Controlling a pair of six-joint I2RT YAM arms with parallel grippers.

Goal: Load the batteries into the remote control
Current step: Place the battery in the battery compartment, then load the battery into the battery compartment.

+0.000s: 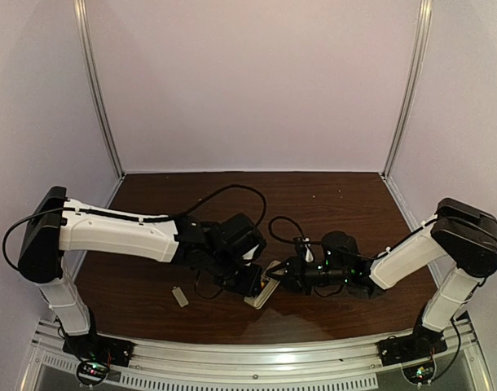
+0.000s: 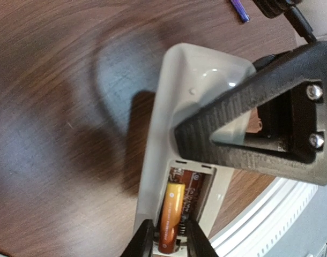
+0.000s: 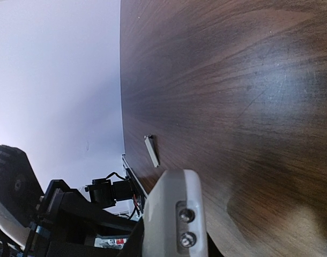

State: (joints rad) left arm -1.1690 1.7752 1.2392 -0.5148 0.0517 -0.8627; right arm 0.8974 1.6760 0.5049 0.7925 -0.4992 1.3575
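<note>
The remote control [image 2: 171, 101] lies back up and tilted near the table's front edge, also seen in the top view [image 1: 265, 293]. One orange battery [image 2: 171, 211] lies in the left slot of its open bay. The slot beside it shows a brown board and a spring. My left gripper [image 2: 171, 238] straddles the battery's near end, slightly open, with a small gap on the right side. My right gripper [image 1: 283, 274] is shut on the remote's far part; one black finger [image 2: 260, 123] crosses its back. In the right wrist view the remote's end [image 3: 174, 214] fills the jaws.
A small flat grey cover piece [image 1: 180, 296] lies left of the grippers, also visible in the right wrist view [image 3: 151, 150]. The metal rail [image 1: 257, 358] runs just beyond the front table edge. A small purple item [image 2: 239, 9] lies on the wood.
</note>
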